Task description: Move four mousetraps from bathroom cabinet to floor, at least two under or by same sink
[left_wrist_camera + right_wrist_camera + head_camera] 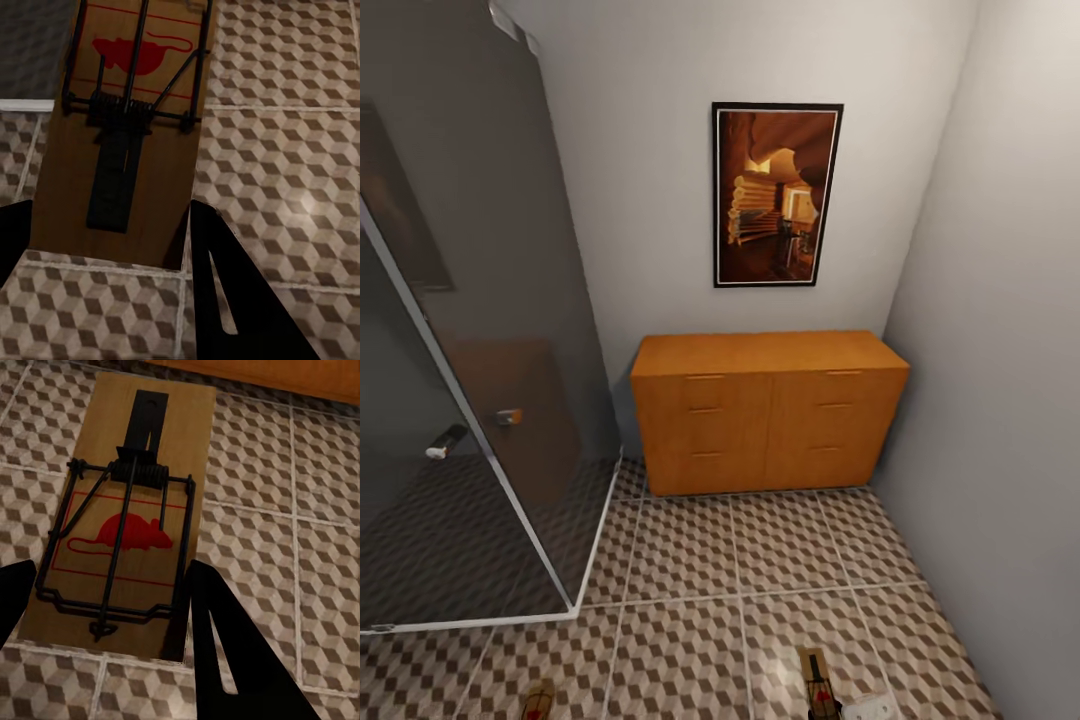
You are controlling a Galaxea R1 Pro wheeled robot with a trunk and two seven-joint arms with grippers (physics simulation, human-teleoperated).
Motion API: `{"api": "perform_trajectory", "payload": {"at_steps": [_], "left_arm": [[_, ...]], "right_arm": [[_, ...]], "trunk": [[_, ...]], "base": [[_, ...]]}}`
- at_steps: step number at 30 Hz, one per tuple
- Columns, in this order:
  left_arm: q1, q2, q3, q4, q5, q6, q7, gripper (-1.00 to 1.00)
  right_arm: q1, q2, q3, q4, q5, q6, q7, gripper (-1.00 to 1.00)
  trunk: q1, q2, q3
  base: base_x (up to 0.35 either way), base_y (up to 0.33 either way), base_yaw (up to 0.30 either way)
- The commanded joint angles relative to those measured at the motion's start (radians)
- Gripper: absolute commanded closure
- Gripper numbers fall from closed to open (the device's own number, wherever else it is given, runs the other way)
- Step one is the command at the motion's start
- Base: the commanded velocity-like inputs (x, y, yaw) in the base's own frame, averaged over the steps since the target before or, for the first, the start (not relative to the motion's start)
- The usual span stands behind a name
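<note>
**Both traps in hand, parked in front of the cabinet**

So here's where we're at. From the head view we're looking down at the bathroom floor, that cube-pattern tile, running up to grey walls. On our left there's a big smoked-glass shower screen with a small handle on it. Straight ahead against the back wall sits the cabinet, orange-brown with all its drawer fronts flush, and above it hangs a framed picture in dark orange tones.

Down at the bottom edge of the head view we can spot two mousetraps, one at the left and one at the right, both over the tiles.

On the wrist cams: our left gripper has its dark fingers either side of the left mousetrap's wooden board, closed onto its end, red mouse print and wire bar pointing away from us. Our right gripper is clamped the same way on the right mousetrap, with the cabinet's bottom edge just visible beyond it.
</note>
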Motion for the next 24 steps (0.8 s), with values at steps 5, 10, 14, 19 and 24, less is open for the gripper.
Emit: {"api": "perform_trajectory", "payload": {"at_steps": [5, 10, 14, 19, 24], "left_arm": [[-0.002, -0.001, -0.008, 0.003, -0.003, -0.004, 0.011, 1.0], [-0.002, -0.001, -0.008, 0.004, -0.003, -0.004, 0.011, 1.0], [-0.002, -0.002, -0.008, 0.003, -0.003, -0.004, 0.011, 1.0], [-0.002, -0.003, -0.008, 0.005, -0.003, -0.004, 0.011, 1.0], [-0.002, -0.007, -0.008, 0.004, -0.003, -0.003, 0.011, 1.0]], "right_arm": [[-0.001, -0.001, 0.006, 0.0, 0.004, -0.001, -0.006, 1.0], [-0.001, -0.001, 0.007, 0.0, 0.004, -0.001, -0.006, 1.0], [-0.001, -0.001, 0.007, 0.0, 0.004, -0.001, -0.006, 1.0], [-0.001, -0.001, 0.007, 0.0, 0.004, -0.001, -0.006, 1.0], [-0.001, -0.001, 0.007, 0.0, 0.005, -0.001, -0.006, 1.0]], "trunk": [[0.001, -0.002, -0.002], [0.001, -0.002, -0.002], [0.001, -0.002, -0.002], [0.001, -0.002, -0.002], [0.001, -0.002, -0.002]], "base": [[0.0, 0.0, 0.29], [0.0, 0.0, 0.29], [0.0, 0.0, 0.29], [0.0, 0.0, 0.29], [0.0, 0.0, 0.29]]}}
